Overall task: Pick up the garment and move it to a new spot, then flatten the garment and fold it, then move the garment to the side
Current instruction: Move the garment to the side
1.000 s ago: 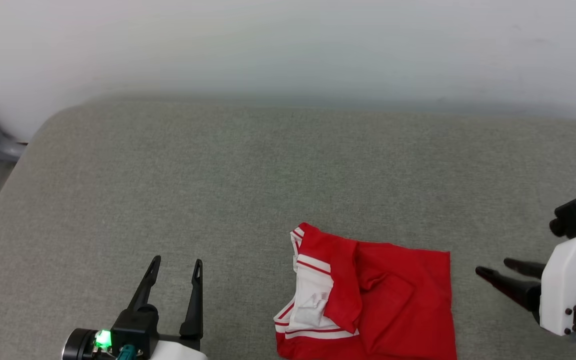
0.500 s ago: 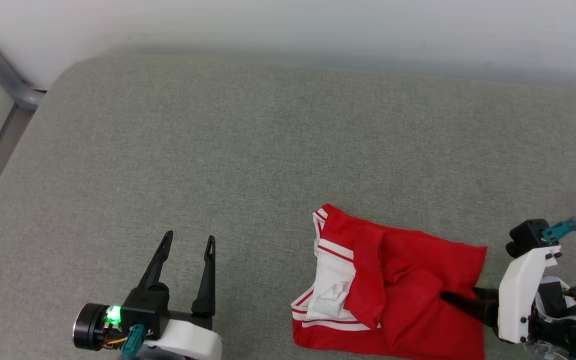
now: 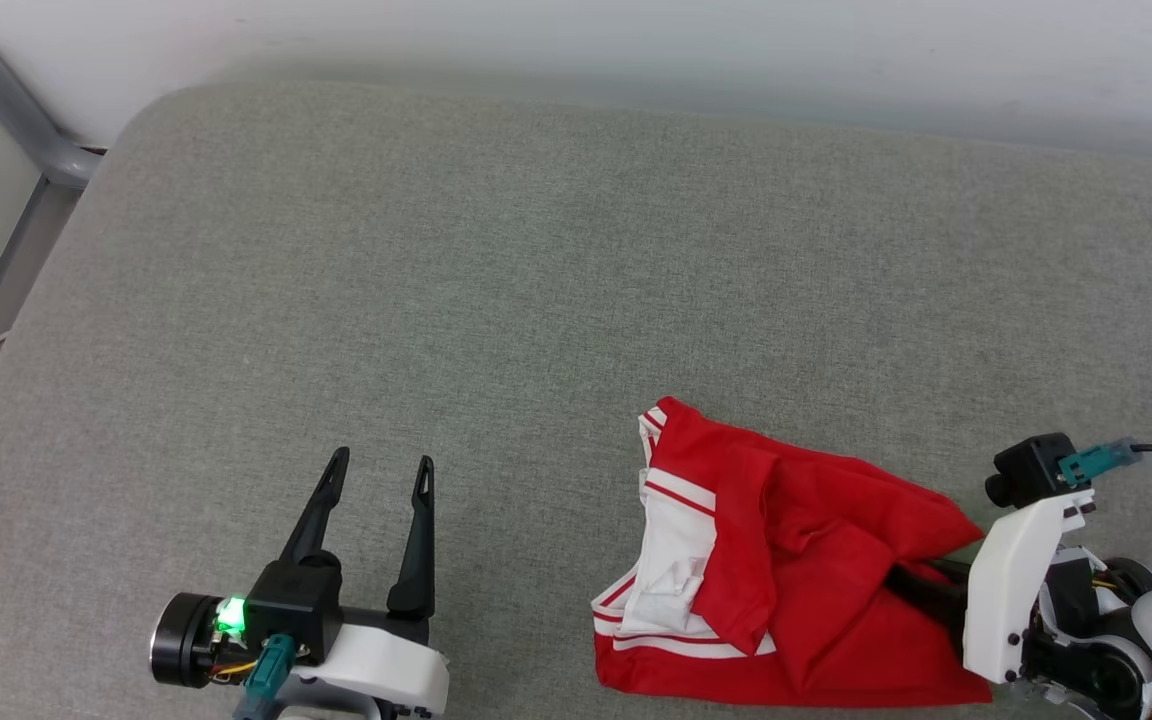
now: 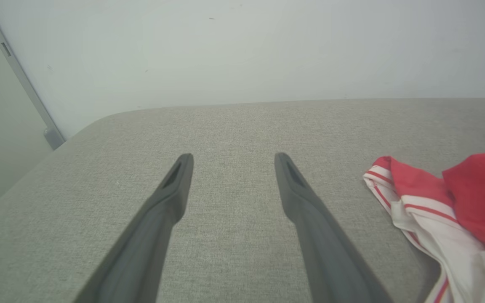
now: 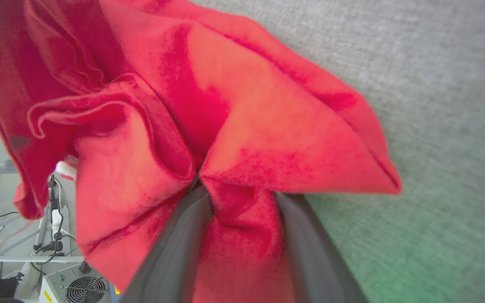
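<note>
1. The garment [image 3: 816, 560] lies at about 5 o'clock in my head view, on the grey padded surface [image 3: 536, 300], close to its near edge. It is loosely doubled and wrinkled, with the white sleeve [image 3: 676, 540] on its 9 o'clock side.
2. My right claw [image 3: 911, 582] enters the red cloth from the 3 o'clock side. In the right wrist view a wad of fabric sits between the two fingers, which stand rather apart, and their tips are hidden under the cloth. I cannot tell whether the pinch is already firm.
3. My left claw [image 3: 382, 460] is wide and holds nothing. It hovers at 7 o'clock, well apart from the garment.
4. This grab fits either carrying the garment to a new spot or the last shift to the side. The loose doubling does not settle which.
5. To do it well, I judge that I should close on several layers at once, not on one thin edge, and check that the cloth follows before I travel. Jersey fabric is slippery and may slide out.
6. Around it, the wall [image 3: 636, 40] is at 12 o'clock and a grey metal post [image 3: 6, 110] at 10 o'clock, both far away.
7. Past the near edge, the right wrist view shows cables and a box with a fan [image 5: 84, 288]. A hanging hem could fall over that edge.
</note>
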`<state>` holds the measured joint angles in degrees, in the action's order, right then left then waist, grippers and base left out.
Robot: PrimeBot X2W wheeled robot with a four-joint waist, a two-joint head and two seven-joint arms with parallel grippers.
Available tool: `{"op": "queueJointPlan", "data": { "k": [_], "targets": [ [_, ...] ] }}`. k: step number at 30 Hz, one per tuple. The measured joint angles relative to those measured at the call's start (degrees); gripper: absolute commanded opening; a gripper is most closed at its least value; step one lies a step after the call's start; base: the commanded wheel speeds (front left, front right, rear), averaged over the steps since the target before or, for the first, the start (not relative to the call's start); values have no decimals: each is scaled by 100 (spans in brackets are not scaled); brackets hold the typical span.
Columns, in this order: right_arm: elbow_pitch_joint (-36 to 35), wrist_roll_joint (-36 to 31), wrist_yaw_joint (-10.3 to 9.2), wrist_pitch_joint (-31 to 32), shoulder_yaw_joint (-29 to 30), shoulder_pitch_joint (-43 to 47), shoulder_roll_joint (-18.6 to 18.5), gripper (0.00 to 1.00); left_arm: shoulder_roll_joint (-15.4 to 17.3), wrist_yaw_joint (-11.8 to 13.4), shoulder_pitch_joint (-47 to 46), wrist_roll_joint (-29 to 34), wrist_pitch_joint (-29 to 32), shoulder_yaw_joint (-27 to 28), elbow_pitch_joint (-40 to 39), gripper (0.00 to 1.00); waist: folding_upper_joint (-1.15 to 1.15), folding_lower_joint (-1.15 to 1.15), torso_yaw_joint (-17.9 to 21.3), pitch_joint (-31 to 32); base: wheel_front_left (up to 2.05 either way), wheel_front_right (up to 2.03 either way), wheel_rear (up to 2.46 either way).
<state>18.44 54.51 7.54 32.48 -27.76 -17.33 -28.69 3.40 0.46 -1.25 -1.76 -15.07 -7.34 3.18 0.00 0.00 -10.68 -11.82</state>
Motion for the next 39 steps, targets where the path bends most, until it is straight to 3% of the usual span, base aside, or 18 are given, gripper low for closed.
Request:
{"op": "queueJointPlan", "data": {
  "k": [12,20,30,39],
  "targets": [
    [-731,-41,-3,-1051,-528,-382,-478,0,-5,8,80,0,0,75,10,100,0,0,242,252,0,0,0],
    [-1276,-768,-3,-1280,-749,-715,-1150,0,12,34,227,-2,-1,236,-120,100,0,0,695,389,0,0,0],
    [-1514,-914,-2,-1278,-281,-899,-1586,0,12,74,242,0,0,389,-402,100,0,0,1583,285,0,0,0],
    [-1025,-1043,-2,-1401,355,-1135,-1882,0,125,56,-57,108,-1,445,-670,100,0,0,2026,-285,0,0,0]
  ]
}}
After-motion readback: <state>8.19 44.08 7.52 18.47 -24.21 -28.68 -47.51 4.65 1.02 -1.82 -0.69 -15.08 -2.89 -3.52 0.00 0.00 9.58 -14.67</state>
